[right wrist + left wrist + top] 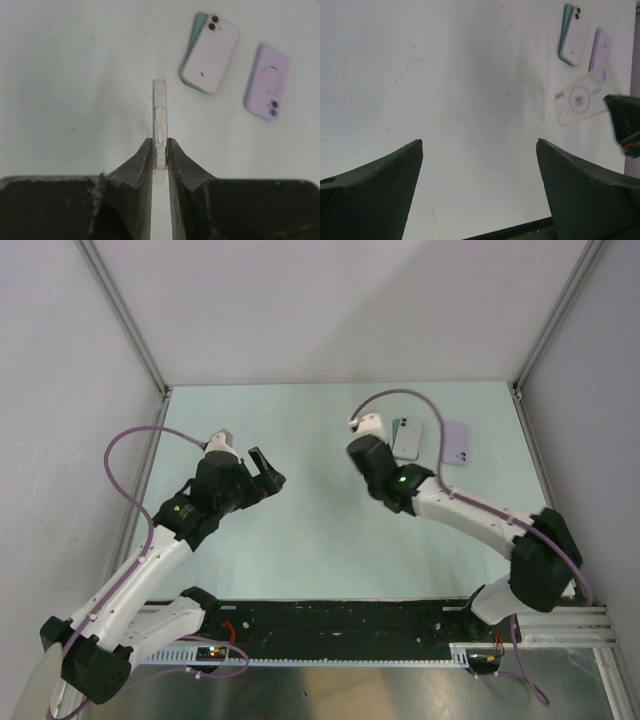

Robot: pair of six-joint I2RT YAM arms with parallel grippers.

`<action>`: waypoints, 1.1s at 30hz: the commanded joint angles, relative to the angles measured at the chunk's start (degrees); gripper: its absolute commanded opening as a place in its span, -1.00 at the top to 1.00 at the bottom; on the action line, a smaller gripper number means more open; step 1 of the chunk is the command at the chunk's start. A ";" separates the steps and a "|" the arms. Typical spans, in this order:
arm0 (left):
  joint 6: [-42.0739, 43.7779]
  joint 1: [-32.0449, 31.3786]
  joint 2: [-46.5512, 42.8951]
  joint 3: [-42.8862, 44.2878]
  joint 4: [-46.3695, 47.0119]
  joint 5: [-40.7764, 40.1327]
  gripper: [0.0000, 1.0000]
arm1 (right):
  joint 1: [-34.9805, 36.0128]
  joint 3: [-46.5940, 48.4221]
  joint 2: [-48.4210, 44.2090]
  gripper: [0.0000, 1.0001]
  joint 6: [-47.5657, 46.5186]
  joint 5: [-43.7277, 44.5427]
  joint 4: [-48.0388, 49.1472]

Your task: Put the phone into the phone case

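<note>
A clear phone case (160,107) is clamped edge-on between the fingers of the right hand (160,150). Just beyond it, the phone (210,52) is laid back-up on the worktop (75,75), partly over a teal item (192,45), and a purple case (267,82) is set beside it. The left hand (480,145) is held wide apart, well away from them.

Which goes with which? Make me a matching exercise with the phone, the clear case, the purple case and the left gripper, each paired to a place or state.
Things:
1 phone
2 clear case
3 purple case
4 left gripper

Places or states:
A pinched edge-on in the right gripper
B open, holding nothing
C flat on the table, by itself
D lying back up on a teal thing

Pairs: 1-D, 2-A, 3-C, 4-B
</note>
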 commanded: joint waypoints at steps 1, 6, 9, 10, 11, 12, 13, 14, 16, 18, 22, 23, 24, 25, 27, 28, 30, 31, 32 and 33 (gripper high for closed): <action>-2.21 1.52 -1.33 0.50 0.01 -2.07 -0.97 | 7.09 1.36 5.89 1.00 -6.67 23.50 -4.70; -2.63 2.65 -1.48 -0.81 -0.13 -2.52 -0.97 | 14.64 1.65 11.63 0.99 -6.99 24.60 -4.19; -2.52 3.18 -1.36 -1.33 -0.15 -2.50 -0.97 | 17.62 2.99 15.67 0.78 -4.45 22.58 -6.30; -2.46 3.39 -1.35 -1.54 -0.11 -2.48 -0.97 | 18.37 3.28 16.62 0.65 -3.66 21.53 -6.88; -2.39 3.54 -1.34 -1.69 -0.13 -2.48 -0.97 | 18.88 3.51 17.27 0.54 -2.56 19.99 -7.43; -2.31 3.66 -1.29 -1.76 -0.14 -2.47 -0.97 | 19.18 3.63 17.69 0.37 -1.62 18.61 -7.80; -2.26 3.76 -1.27 -1.93 -0.10 -2.51 -0.97 | 19.37 3.69 17.85 0.23 -0.44 16.64 -8.20; -2.24 3.81 -1.26 -2.06 -0.13 -2.49 -0.97 | 19.42 3.72 17.89 0.04 0.45 14.96 -8.54; -2.23 4.02 -1.18 -2.26 -0.08 -2.52 -0.97 | 19.46 3.67 17.59 -0.31 2.02 11.56 -9.20; -2.18 4.12 -0.99 -2.51 -0.09 -2.52 -0.97 | 19.25 3.66 16.79 -0.54 2.99 8.47 -9.90; -2.14 4.18 -0.56 -2.81 -0.05 -2.09 -0.97 | 17.43 3.47 11.92 -0.75 4.66 -1.60 -10.96; -2.14 4.24 -0.47 -2.85 -0.06 -1.97 -0.97 | 16.34 3.43 10.49 -0.77 5.11 -4.09 -11.23; -2.09 4.27 -0.42 -2.87 -0.02 -1.87 -0.97 | 15.45 3.41 8.71 -0.79 5.65 -6.84 -11.50; -2.07 4.24 -0.39 -2.88 -0.04 -1.77 -0.97 | 13.94 3.40 6.86 -0.82 6.26 -8.56 -11.72; -1.99 4.29 -0.33 -2.91 0.01 -1.61 -0.97 | 10.03 3.55 4.28 -0.89 8.24 -10.45 -11.93; -1.84 4.29 -0.35 -2.90 -0.03 -1.51 -0.97 | 7.68 3.91 3.50 -0.92 10.16 -11.16 -12.12; -1.58 4.30 -0.30 -2.83 0.05 -1.37 -0.97 | 0.22 5.44 3.82 -0.95 13.90 -12.50 -12.80; -1.46 4.30 -0.24 -2.86 0.04 -1.26 -0.97 | -3.69 6.26 4.90 -0.96 15.27 -12.80 -12.81; -1.40 4.26 -0.22 -2.79 0.07 -1.16 -0.97 | -6.78 7.33 6.14 -0.97 16.31 -12.68 -12.03; -1.33 4.24 -0.20 -2.71 0.14 -0.89 -0.97 | -9.83 8.66 8.47 -0.97 17.04 -12.36 -11.63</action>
